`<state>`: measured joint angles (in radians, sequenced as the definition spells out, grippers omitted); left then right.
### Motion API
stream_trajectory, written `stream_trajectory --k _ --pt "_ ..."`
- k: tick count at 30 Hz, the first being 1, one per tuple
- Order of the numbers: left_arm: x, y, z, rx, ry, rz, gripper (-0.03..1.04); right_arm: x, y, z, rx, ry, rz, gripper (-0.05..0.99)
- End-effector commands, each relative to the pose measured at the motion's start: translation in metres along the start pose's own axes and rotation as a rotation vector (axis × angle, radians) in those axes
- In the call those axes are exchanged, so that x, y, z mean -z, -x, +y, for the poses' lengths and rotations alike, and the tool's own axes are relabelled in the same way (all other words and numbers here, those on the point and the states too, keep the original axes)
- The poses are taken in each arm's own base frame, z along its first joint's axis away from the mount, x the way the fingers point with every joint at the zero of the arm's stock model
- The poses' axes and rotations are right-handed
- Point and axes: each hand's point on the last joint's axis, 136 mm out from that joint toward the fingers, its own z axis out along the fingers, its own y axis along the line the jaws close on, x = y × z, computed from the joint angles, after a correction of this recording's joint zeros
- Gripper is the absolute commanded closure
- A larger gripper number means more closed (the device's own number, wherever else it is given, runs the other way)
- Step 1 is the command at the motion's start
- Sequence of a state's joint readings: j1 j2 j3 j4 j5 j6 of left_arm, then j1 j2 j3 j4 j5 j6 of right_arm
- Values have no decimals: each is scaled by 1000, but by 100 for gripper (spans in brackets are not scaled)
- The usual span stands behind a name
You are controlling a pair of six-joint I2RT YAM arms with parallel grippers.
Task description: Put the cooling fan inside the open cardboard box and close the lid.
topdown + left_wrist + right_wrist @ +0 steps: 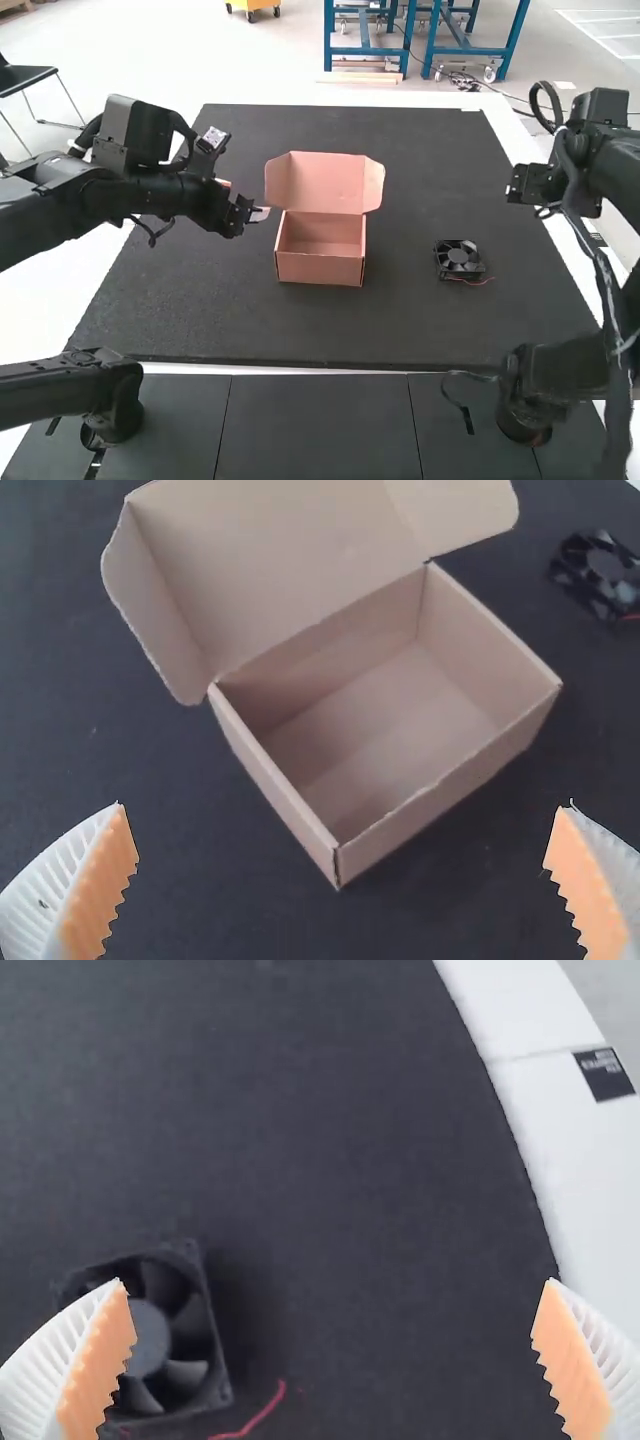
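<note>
Left claw (pixel 339 814) spread wide beside open box (pixel 320 242). Right claw (pixel 332 1290) spread wide near fan (pixel 459 258) on bench (pixel 180 300).

The cardboard box (pixel 318 268) sits upright near the middle of the black mat (pixel 180 290). It is small, plain brown and open at the top, so its bare floor shows. Its lid (pixel 322 182) stands up from the far edge, with the side flaps spread out. The cooling fan (pixel 460 260) lies flat on the mat to the right of the box, apart from it. It is a square black frame around round blades, and a thin red wire (pixel 481 281) trails from its near side.
</note>
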<state>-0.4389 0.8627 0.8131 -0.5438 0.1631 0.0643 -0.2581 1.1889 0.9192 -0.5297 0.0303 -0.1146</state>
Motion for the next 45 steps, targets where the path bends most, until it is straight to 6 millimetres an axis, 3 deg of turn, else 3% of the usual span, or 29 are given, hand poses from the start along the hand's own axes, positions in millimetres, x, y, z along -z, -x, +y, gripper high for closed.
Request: stream_trajectory --k 1,9,17,26,34,45 --pt "10 4 9 -5 48 -24 5 -14 -13 -4 70 25 66 3" --pt "14 11 24 28 72 -61 5 -36 -61 22 171 104 280 3" --pt "13 11 31 51 71 -68 5 -54 -78 44 165 140 351 3" --pt "14 17 42 80 97 -78 5 -79 -73 49 152 122 310 3" --pt "17 20 42 85 98 -81 5 -95 -58 38 141 57 253 3" --pt "18 20 42 98 97 -79 5 -122 -61 35 150 36 324 3"
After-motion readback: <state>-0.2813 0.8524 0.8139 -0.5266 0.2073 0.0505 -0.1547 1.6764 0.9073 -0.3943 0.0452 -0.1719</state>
